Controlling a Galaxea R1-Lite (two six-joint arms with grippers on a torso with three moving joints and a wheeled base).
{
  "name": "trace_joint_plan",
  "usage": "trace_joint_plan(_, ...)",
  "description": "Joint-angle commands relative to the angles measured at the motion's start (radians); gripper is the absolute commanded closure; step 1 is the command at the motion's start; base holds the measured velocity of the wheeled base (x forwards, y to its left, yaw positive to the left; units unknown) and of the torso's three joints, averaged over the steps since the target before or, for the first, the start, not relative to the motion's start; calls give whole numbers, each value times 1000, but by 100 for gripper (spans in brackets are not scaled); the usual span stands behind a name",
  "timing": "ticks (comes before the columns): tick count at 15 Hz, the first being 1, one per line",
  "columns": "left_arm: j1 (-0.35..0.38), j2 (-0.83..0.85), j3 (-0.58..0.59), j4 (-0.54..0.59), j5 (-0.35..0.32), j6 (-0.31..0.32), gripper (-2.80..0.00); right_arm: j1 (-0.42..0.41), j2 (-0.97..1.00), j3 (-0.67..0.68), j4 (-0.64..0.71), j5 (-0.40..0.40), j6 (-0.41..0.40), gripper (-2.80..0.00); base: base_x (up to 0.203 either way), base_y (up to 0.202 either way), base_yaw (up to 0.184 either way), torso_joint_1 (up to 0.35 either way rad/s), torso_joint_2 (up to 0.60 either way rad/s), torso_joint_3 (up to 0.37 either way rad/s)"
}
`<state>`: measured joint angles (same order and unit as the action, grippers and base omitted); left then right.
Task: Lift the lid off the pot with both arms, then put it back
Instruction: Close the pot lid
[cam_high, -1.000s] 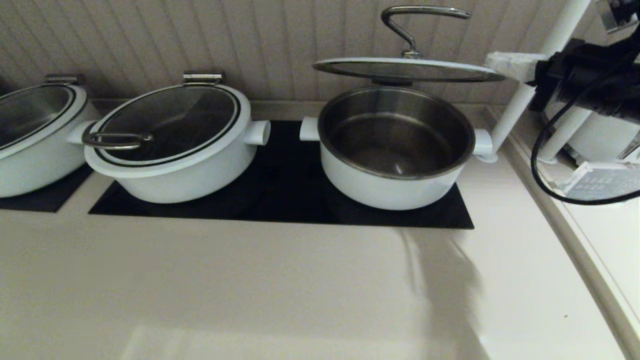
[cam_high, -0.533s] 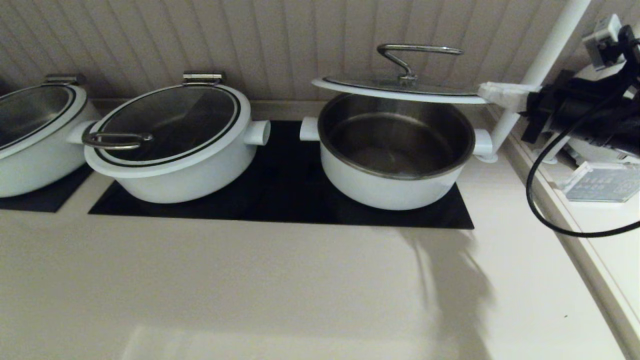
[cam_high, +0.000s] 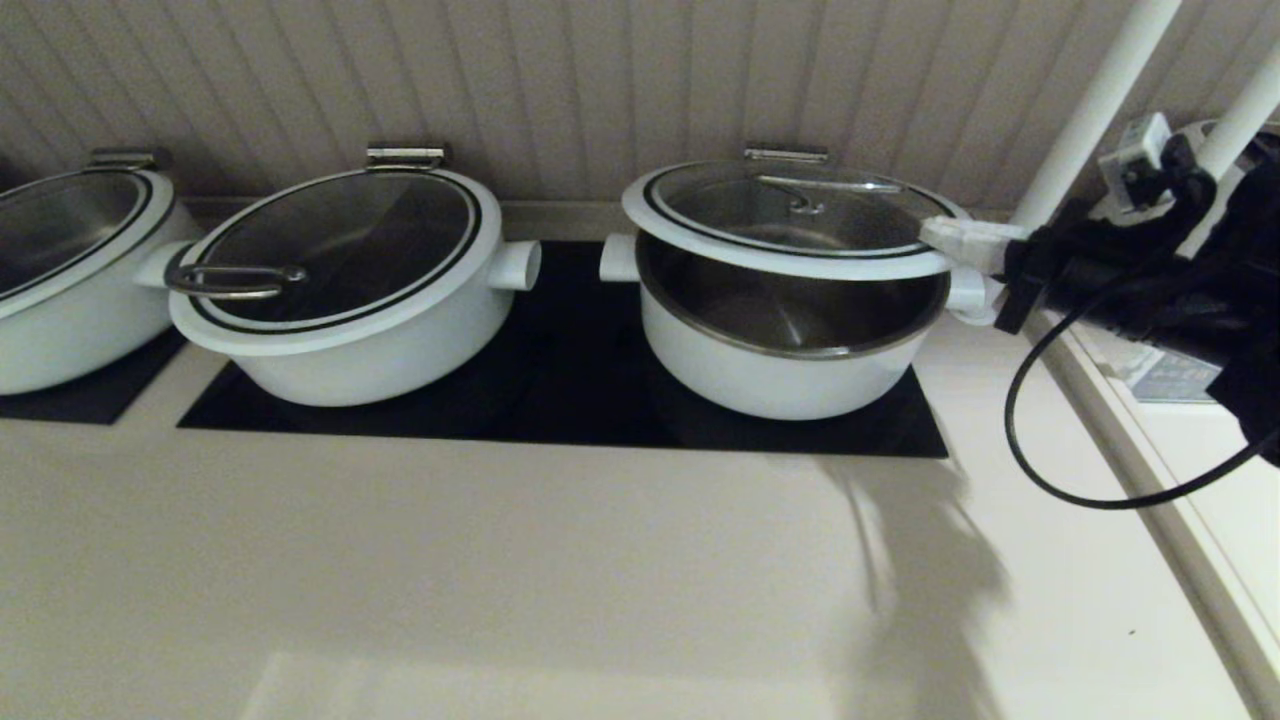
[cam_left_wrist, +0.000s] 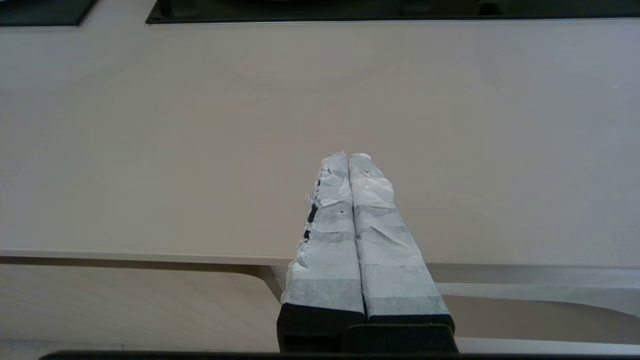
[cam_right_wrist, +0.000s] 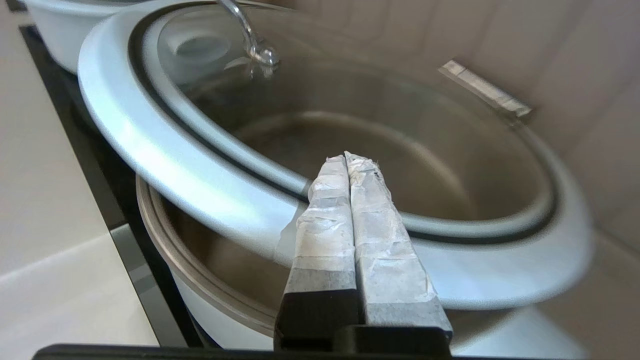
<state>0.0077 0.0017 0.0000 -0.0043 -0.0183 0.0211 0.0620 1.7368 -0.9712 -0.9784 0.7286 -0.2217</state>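
Observation:
The pot (cam_high: 780, 375) stands on the right of the black cooktop (cam_high: 570, 400). The lid (cam_high: 700, 245) is over it, low at the back by its hinge bracket (cam_high: 785, 154) and raised at the front, so the steel bowl shows beneath. My right gripper (cam_high: 945, 235) is shut, and its cloth-wrapped tips lie on top of the lid's right rim. In the right wrist view the gripper (cam_right_wrist: 347, 157) crosses the white rim (cam_right_wrist: 150, 145) above the pot's steel edge (cam_right_wrist: 165, 240). My left gripper (cam_left_wrist: 347, 157) is shut and empty above the counter's front edge, out of the head view.
A like pot with a loop-handled lid (cam_high: 340, 290) stands left of the task pot, and a third pot (cam_high: 60, 270) at the far left. White poles (cam_high: 1090, 110) and a raised ledge (cam_high: 1130, 440) are at the right. The ribbed wall is close behind.
The lid has come down from high above the pot to just over its rim. My right gripper has moved down and slightly left with it.

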Motion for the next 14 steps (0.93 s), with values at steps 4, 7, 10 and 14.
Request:
trace_joint_plan(4,0,0,0,0,0,0,0,30,90,118,-108,2,1,0,0,0,0,0,0,0)
trace_joint_plan(7,0,0,0,0,0,0,0,30,116,127,-109,2,1,0,0,0,0,0,0,0)
trace_joint_plan(10,0,0,0,0,0,2,0,30,127,127,-114,2,1,0,0,0,0,0,0,0)
trace_joint_plan(14,0,0,0,0,0,0,0,29,115,119,-115,-4,2,0,0,0,0,0,0,0)
